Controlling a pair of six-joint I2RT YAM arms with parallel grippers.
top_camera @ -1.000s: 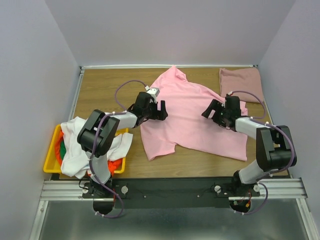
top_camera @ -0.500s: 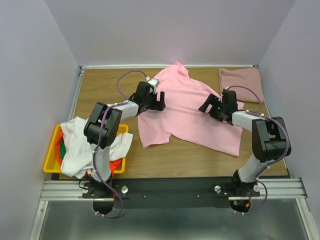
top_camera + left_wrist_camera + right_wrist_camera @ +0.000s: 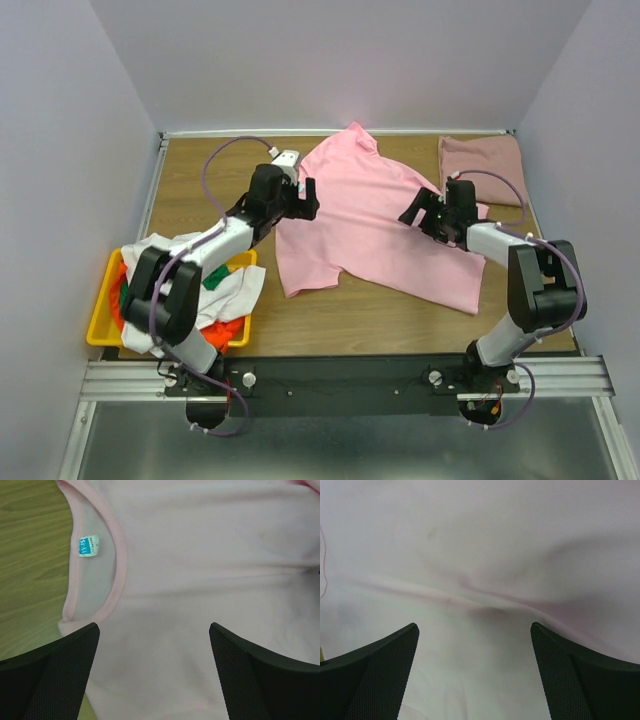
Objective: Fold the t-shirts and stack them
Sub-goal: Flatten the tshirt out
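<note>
**Pink tee laid out, first fold pending**

Since a second ago: swings the left gripper [image 3: 303, 197] farther up the table [image 3: 190, 170], jaws spread wide and empty, above the collar. Keeps the right gripper [image 3: 420, 212] equally spread, gripping nothing, low over the bright pink t-shirt [image 3: 365, 235] lying flat mid-table. Reads as the smoothing step. Calls next for pinching an edge to fold, then stacking on the folded dusty rose tee [image 3: 482, 165]. Shows the neck label [image 3: 86, 546] best in the left wrist view, and the yellow bin [image 3: 98, 318] only from overhead.

Top view: bright, even, sharp; faint soft shadows on the table [image 3: 175, 190].
Wrist views: bright pink t-shirt [image 3: 200, 555] washed pale, dim along creases; fingers [image 3: 50, 680] slightly blurred.
</note>
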